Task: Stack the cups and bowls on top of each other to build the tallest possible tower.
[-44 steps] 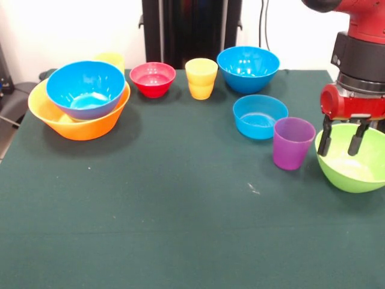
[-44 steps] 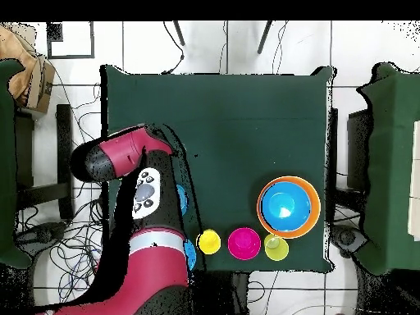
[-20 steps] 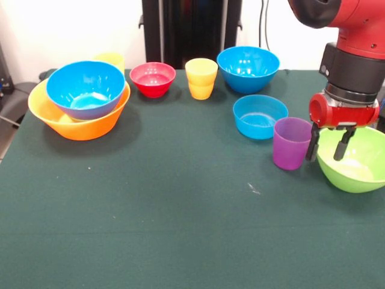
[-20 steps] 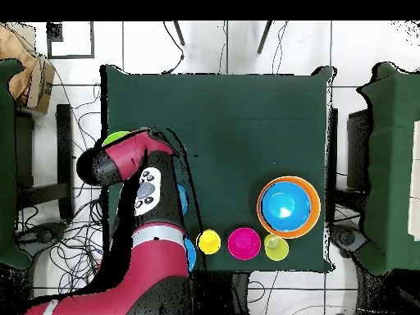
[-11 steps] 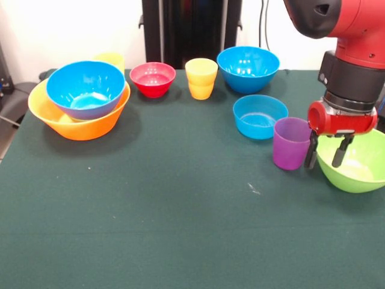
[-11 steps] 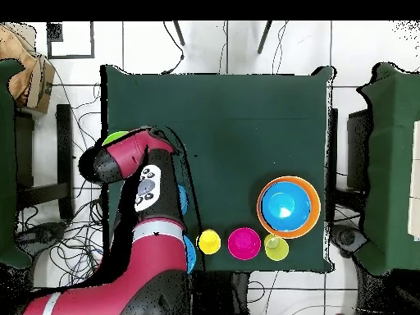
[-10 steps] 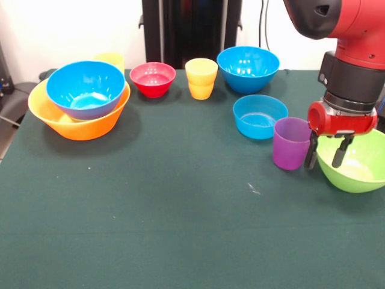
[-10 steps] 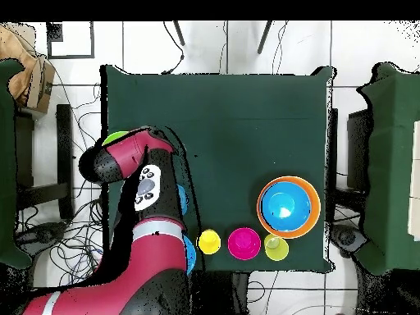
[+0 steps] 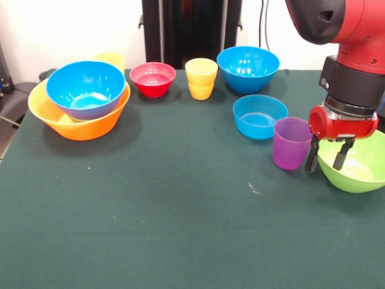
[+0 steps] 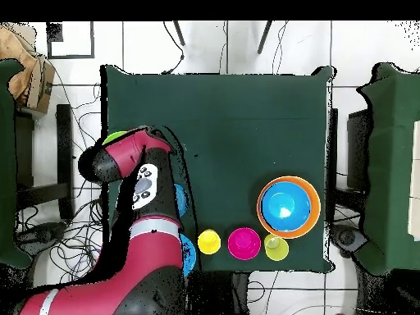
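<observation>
- We are looking across a dark green surface (image 9: 180,211) set with plastic cups and bowls, with a red and black arm coming down at the right edge of the front view.
- The gripper (image 9: 325,158) is hanging at the near-left rim of a lime green bowl (image 9: 358,171) at the right edge; its jaws are standing apart, one dark finger outside the rim and one inside, so we judge it is lining up to pinch the bowl's wall.
- A purple cup (image 9: 292,142) is standing just left of the gripper, close enough that we think the outer finger risks nudging it.
- The tower (image 9: 81,105) is sitting at the upper left: a wide orange bowl (image 9: 72,126) is serving as the base with a large blue bowl (image 9: 85,89) nested inside, widest lowest for steadiness, as we read it.
- A yellow cup (image 9: 111,59) is peeking out behind the tower.
- Along the top, a small red bowl (image 9: 153,79), another yellow cup (image 9: 201,78) and a second large blue bowl (image 9: 248,68) are waiting; a shallow blue bowl (image 9: 259,116) is lying just below them.
- In the overhead view, the arm (image 10: 135,193) is covering the left side of the surface, leaving only a sliver of green bowl showing.
</observation>
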`<state>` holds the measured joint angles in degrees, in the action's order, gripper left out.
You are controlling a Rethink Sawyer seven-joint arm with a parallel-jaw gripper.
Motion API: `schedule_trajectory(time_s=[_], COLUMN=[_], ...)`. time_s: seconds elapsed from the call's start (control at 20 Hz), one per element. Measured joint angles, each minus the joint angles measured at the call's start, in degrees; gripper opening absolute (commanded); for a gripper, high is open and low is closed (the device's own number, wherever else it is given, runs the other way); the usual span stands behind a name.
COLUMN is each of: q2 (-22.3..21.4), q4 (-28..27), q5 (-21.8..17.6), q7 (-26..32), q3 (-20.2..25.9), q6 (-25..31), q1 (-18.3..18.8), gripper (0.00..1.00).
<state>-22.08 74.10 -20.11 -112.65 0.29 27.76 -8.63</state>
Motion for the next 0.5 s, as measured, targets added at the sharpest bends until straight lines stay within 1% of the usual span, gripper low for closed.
schedule_trajectory(time_s=[0.5], q2=[0.3], q4=[-0.4], q5=[0.0], q7=[0.0], q3=[-0.5], q6=[0.0], q1=[-0.1], gripper=[1.00])
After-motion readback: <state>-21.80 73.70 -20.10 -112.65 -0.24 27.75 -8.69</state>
